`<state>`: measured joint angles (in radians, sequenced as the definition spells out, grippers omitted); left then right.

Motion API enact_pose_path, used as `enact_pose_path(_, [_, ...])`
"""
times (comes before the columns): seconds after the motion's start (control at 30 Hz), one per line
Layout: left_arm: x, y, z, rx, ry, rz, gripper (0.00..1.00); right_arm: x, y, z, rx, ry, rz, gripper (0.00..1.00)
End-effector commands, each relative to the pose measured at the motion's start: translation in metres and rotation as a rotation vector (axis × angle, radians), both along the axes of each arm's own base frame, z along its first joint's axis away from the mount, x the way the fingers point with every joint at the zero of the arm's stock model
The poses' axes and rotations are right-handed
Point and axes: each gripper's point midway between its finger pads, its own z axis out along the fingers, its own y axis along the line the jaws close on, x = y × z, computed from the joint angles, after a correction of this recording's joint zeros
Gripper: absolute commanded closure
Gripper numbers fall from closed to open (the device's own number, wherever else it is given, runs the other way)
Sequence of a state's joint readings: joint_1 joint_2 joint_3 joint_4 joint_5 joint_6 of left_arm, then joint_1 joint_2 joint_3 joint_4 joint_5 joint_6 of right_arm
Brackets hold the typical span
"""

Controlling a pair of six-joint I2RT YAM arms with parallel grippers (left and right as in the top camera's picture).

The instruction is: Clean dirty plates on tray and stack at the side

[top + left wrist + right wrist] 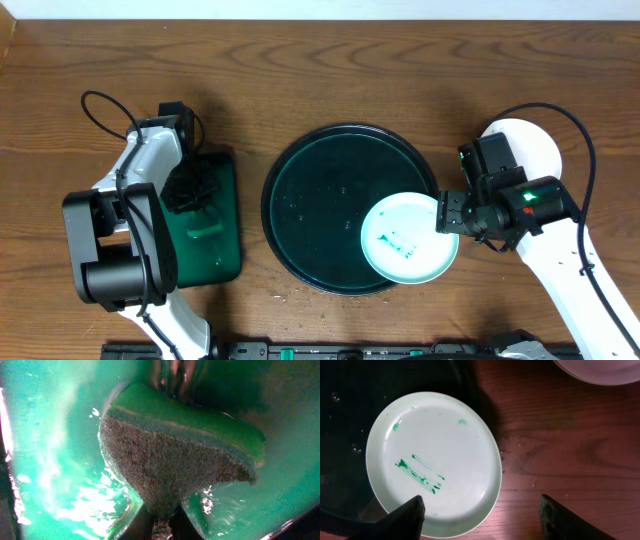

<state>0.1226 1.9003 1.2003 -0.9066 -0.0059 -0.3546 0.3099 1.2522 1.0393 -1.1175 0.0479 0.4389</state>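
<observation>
**Left hand clamped on a sponge, right hand spread wide at the mint plate**

The round dark tray [310,200] sits in the middle of the wooden worktop [350,70]. A mint plate [410,238] lies at the tray's right edge, on the side nearer the robot. Part of it is over the tray and part reaches past the rim above the wood. Green smears [420,472] streak its face, with a few small dabs beside them.

The right hand [445,215] hangs just right of the tray, at the plate's outer edge. Its jaws are spread wide and grip nothing. In the right wrist view one of its fingers [407,517] shows over the plate's rim and the other over bare wood outside the tray. Neither touches the plate.

A white plate [530,145] rests on the worktop farther right of the tray, clear of its rim and partly hidden by the right arm.

Just left of the tray stands a rectangular green tray [225,250], and the left hand [190,190] reaches down into it. In the left wrist view its jaws are pinched tight on a sponge [180,450], which has a green body and a grey scouring face. The sponge is over the wet, glistening floor of the rectangular tray.
</observation>
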Motion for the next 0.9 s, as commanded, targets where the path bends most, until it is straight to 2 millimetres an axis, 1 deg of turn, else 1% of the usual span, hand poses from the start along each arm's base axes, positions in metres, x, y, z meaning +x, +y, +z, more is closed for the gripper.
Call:
enact_pose_path(0.0, [-0.012, 0.000, -0.015, -0.006, 0.063, 0.010, 0.93, 0.001, 0.004, 0.003, 0.004, -0.007, 0.023, 0.31])
enact_pose_path(0.1, [-0.010, 0.000, -0.011, -0.004, 0.048, 0.010, 0.93, 0.002, 0.005, 0.003, 0.005, -0.013, 0.023, 0.34])
enact_pose_path(0.17, [-0.007, 0.001, -0.004, 0.000, 0.022, 0.010, 0.93, 0.005, 0.005, 0.004, 0.008, -0.022, 0.024, 0.44])
enact_pose_path(0.2, [-0.004, 0.001, 0.001, 0.002, 0.004, 0.010, 0.93, 0.007, 0.006, 0.004, 0.011, -0.032, 0.027, 0.44])
enact_pose_path(0.23, [-0.001, 0.002, 0.007, 0.004, -0.017, 0.010, 0.93, 0.008, 0.009, 0.005, 0.024, -0.038, 0.031, 0.36])
enact_pose_path(0.33, [0.005, 0.002, 0.029, 0.014, -0.091, 0.016, 0.93, 0.005, 0.013, 0.001, 0.039, -0.008, 0.048, 0.40])
enact_pose_path(0.37, [0.006, 0.003, 0.035, 0.016, -0.111, 0.019, 0.93, 0.002, 0.012, -0.002, 0.035, 0.014, 0.039, 0.39])
enact_pose_path(0.43, [0.007, 0.003, 0.050, 0.022, -0.154, 0.026, 0.93, -0.006, 0.009, -0.012, 0.023, 0.081, -0.008, 0.34])
enact_pose_path(0.5, [0.008, 0.003, 0.063, 0.026, -0.194, 0.029, 0.93, -0.013, 0.006, -0.023, 0.008, 0.145, -0.061, 0.34])
enact_pose_path(0.57, [0.009, 0.003, 0.074, 0.030, -0.230, 0.029, 0.93, -0.019, 0.003, -0.033, -0.010, 0.198, -0.120, 0.41])
enact_pose_path(0.63, [0.010, 0.003, 0.079, 0.032, -0.249, 0.029, 0.93, -0.023, 0.002, -0.042, -0.022, 0.242, -0.158, 0.43])
enact_pose_path(0.7, [0.010, 0.003, 0.081, 0.033, -0.256, 0.031, 0.93, -0.026, 0.001, -0.048, -0.033, 0.276, -0.192, 0.51])
enact_pose_path(0.73, [0.010, 0.003, 0.081, 0.033, -0.255, 0.038, 0.93, -0.026, 0.001, -0.051, -0.037, 0.289, -0.205, 0.52])
enact_pose_path(0.77, [0.010, 0.003, 0.081, 0.033, -0.255, 0.044, 0.93, -0.026, 0.000, -0.054, -0.043, 0.299, -0.214, 0.51])
enact_pose_path(0.83, [0.010, 0.003, 0.081, 0.033, -0.256, 0.048, 0.93, -0.028, 0.000, -0.058, -0.054, 0.321, -0.227, 0.46])
enact_pose_path(0.87, [0.010, 0.003, 0.081, 0.033, -0.256, 0.048, 0.93, -0.028, -0.001, -0.061, -0.058, 0.329, -0.229, 0.46])
